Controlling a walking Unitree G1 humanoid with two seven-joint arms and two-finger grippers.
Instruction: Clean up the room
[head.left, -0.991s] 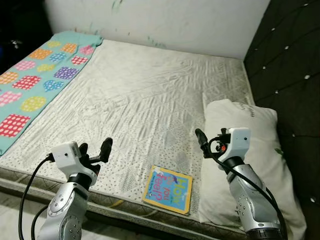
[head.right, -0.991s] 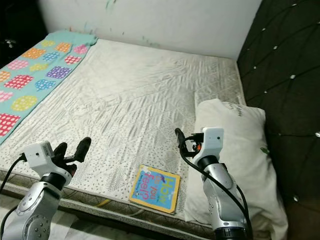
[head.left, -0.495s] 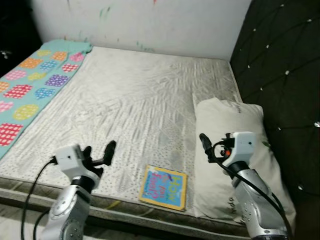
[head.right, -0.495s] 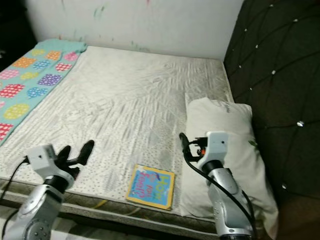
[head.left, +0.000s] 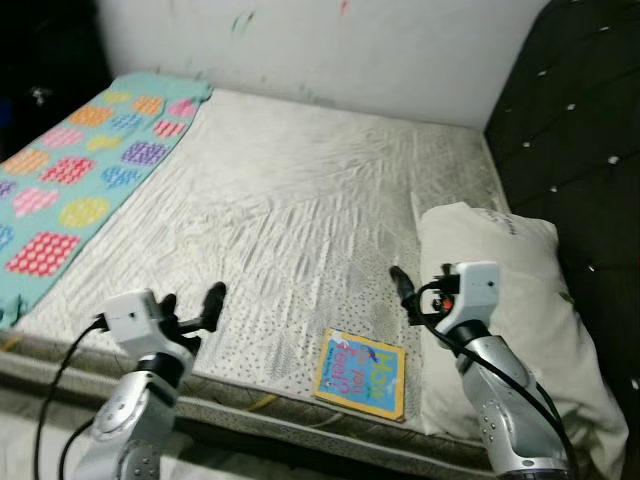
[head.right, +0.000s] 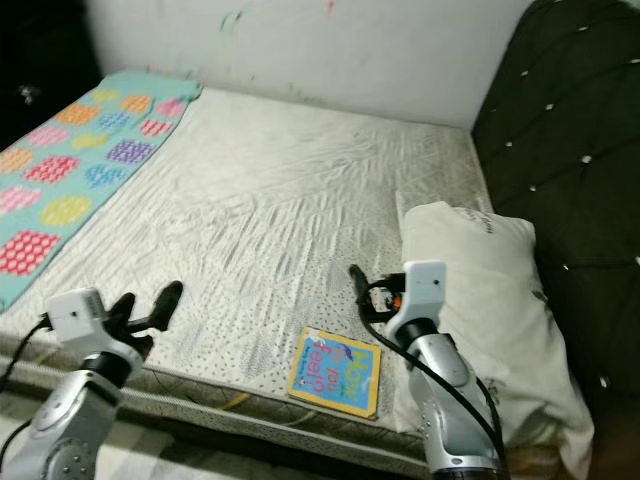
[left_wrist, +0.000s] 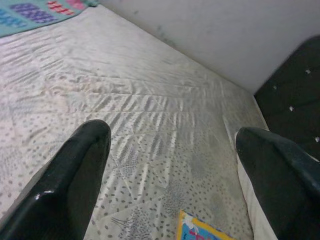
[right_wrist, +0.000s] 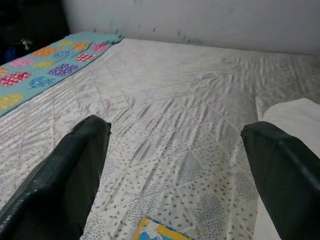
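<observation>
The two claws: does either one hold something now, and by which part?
Nothing is held. The left claw and the right claw are both open above the mattress, and the book lies untouched near its front edge.

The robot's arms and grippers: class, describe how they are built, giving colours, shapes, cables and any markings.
Both arms are silver metal with rounded, jointed segments. Each wrist carries a white boxy housing, and black cables loop from it down the arm. The right housing shows small red and orange parts. The left gripper and the right gripper each have two long, glossy black fingers with rounded tips.
</observation>
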